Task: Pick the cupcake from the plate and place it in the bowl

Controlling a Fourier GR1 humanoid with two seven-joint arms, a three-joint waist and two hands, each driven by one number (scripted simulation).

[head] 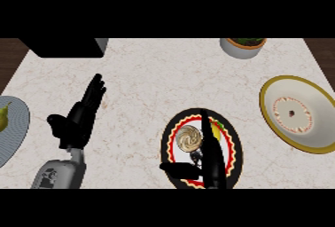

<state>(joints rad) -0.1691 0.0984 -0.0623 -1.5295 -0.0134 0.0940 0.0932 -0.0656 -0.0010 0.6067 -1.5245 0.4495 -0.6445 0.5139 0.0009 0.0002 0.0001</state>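
Pale veined marble counter [144,75], dark wood past far corners | grey plate [16,133] with pear [5,116], cut by left edge | left hand [75,122] resting, fingers straight, together | round black-rimmed plate [165,146], swirl-topped cupcake [189,137] on it, just left of right hand [212,164], fingers straight, thumb spread | open marble | gold-rimmed cream bowl [314,102] near right edge

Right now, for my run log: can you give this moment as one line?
cupcake: on plate, not grasped | right hand: open, over plate beside cupcake | left hand: open, resting at left | bowl: no cupcake
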